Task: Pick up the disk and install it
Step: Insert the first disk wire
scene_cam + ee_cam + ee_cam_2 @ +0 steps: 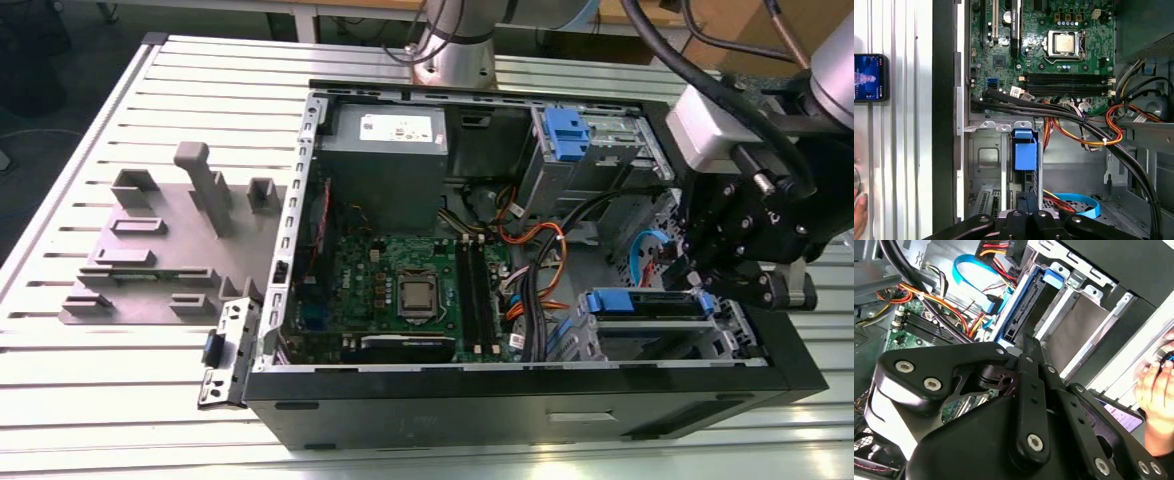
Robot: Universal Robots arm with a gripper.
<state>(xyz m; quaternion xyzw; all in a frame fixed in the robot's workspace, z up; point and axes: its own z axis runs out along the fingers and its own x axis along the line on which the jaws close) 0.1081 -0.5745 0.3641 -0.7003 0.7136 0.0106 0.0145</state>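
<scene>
A robotics lab bench: slatted aluminium table (80,180), opened computer case (534,385), grey fixture block (160,240).

No text, number or sign can be read on any surface. Using the motherboard (400,290) as reference, print-bearing items are located as follows. In the exterior view, a white label (396,127) sits on the grey power supply box (387,150) just beyond the motherboard's far edge; its print is too small to read. In the first wrist view, a small white tag (1017,92) hangs on a black cable (1004,97) lying along the motherboard's edge, and the processor (1064,44) on the board carries faint markings; neither can be read. A phone (869,77) with a lit screen lies on the slatted table (904,150), outside the case wall; its screen content cannot be made out.
</scene>
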